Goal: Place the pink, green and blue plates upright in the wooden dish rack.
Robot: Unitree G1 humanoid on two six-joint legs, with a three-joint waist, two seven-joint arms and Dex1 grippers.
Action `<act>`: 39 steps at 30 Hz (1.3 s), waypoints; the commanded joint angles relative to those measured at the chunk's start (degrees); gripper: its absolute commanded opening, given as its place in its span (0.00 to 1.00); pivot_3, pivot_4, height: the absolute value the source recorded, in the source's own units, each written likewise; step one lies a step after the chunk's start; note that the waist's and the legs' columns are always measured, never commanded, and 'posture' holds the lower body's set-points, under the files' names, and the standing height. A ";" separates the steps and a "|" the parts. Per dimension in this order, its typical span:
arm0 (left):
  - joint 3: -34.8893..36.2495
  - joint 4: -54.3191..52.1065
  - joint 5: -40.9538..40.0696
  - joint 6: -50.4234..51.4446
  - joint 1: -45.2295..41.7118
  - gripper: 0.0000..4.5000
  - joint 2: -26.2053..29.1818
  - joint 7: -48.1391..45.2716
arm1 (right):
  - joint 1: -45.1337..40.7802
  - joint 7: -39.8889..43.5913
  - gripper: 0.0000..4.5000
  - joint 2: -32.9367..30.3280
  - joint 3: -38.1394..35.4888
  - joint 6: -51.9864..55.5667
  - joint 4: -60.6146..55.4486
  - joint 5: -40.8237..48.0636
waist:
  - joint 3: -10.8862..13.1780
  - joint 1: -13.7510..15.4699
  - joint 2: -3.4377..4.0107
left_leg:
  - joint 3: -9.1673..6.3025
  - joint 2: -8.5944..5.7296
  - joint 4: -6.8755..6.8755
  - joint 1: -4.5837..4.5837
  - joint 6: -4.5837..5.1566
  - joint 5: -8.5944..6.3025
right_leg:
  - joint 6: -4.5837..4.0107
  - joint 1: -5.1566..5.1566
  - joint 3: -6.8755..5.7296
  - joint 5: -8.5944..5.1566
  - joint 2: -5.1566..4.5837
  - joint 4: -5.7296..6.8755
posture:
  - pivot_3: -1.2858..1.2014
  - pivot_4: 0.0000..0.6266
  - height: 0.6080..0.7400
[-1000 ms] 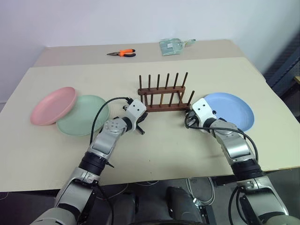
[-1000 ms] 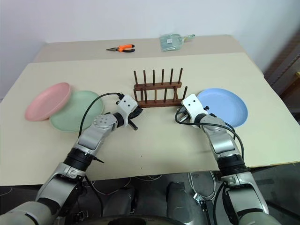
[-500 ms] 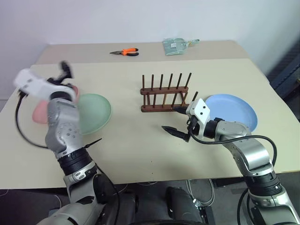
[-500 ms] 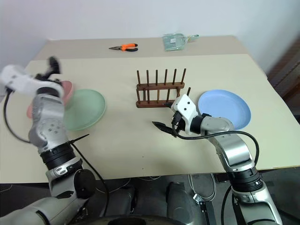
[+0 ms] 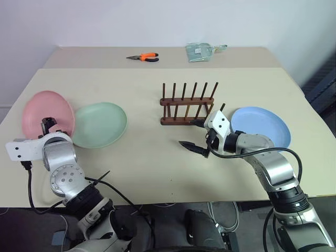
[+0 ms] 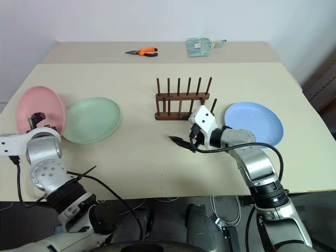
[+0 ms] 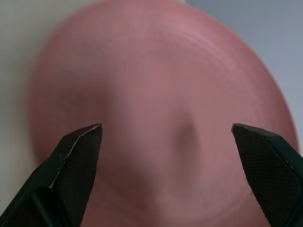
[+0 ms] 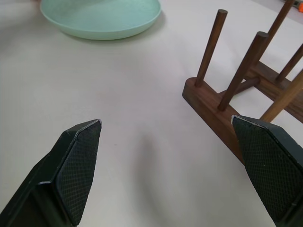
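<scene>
Hovering over pink plate (image 5: 47,111): L gripper (image 7: 165,142), jaws wide.

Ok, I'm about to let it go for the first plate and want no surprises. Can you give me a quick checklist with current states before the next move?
1. Left gripper open: ok, fingers spread wide.
2. Left gripper aimed at the salmon pink round plastic plate: ok, plate right ahead, not held.
3. Right gripper open and empty: ok.
4. Dark brown wooden peg dish rack free of plates: ok, all slots free.
5. Pale mint green round plate apart from the pink one: cannot tell, rims look adjacent.
6. Light blue round plate flat on the table: ok.
</scene>
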 commanded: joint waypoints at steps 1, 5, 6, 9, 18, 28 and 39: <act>-1.60 -0.81 -2.82 -1.92 -0.22 1.00 0.66 0.91 | -0.71 -0.47 1.00 0.58 -0.53 -1.66 -0.66 -0.23 | 0.00 0.07 0.00 | 0.00 -0.01 0.00 0.00 0.00 0.00 | 0.00 0.01 0.00 0.00 -0.01 -0.01 | 0.52 0.24 1.00; -4.86 -1.41 -3.60 -1.29 -0.18 1.00 1.80 0.32 | -0.32 -0.70 1.00 0.50 -0.67 -1.82 -0.98 -0.31 | 0.00 0.05 0.00 | 0.00 -0.01 -0.01 0.00 0.00 0.00 | 0.00 0.01 0.00 0.00 0.00 -0.02 | 0.52 0.24 1.00; -6.06 -1.82 -3.62 -0.87 -0.58 1.00 2.25 0.16 | -0.15 -0.71 1.00 0.42 -0.73 -1.88 -1.06 -0.36 | 0.00 0.06 0.00 | 0.00 -0.01 -0.01 0.00 0.00 0.00 | -0.01 0.01 0.00 0.00 0.00 -0.01 | 0.52 0.24 1.00; -9.12 -4.80 -1.76 -1.27 -1.01 1.00 2.15 3.31 | 0.16 -0.62 1.00 0.19 -0.91 -1.95 -1.22 -0.39 | 0.00 0.00 0.00 | 0.00 -0.01 0.00 0.00 0.00 0.00 | -0.01 0.01 0.00 0.00 0.00 -0.02 | 0.52 0.24 1.00; -20.26 -21.01 0.84 -1.00 4.85 1.00 -11.03 23.56 | -0.99 1.08 1.00 0.04 -0.39 -3.04 1.90 -0.66 | 0.10 -0.05 -0.18 | -0.01 0.02 -0.04 -0.04 -0.02 0.00 | -0.02 0.00 0.05 0.01 0.01 -0.09 | 0.52 0.24 1.00; -18.41 -22.74 -0.32 -6.71 9.48 1.00 -9.85 28.35 | -2.01 2.57 1.00 0.63 0.54 -4.18 4.65 -1.40 | 0.10 0.08 -0.17 | 0.05 0.01 -0.05 0.00 -0.02 0.01 | -0.04 0.01 0.06 0.00 0.01 -0.09 | 0.52 0.24 1.00; -11.21 -9.42 -8.26 -12.08 10.99 1.00 0.09 21.58 | -2.03 1.62 1.00 2.16 0.48 -5.27 5.67 -1.85 | 0.07 1.48 -0.14 | 0.08 0.00 0.00 0.00 -0.02 0.01 | -0.27 0.02 0.07 -0.08 0.01 -0.10 | 0.52 0.24 1.00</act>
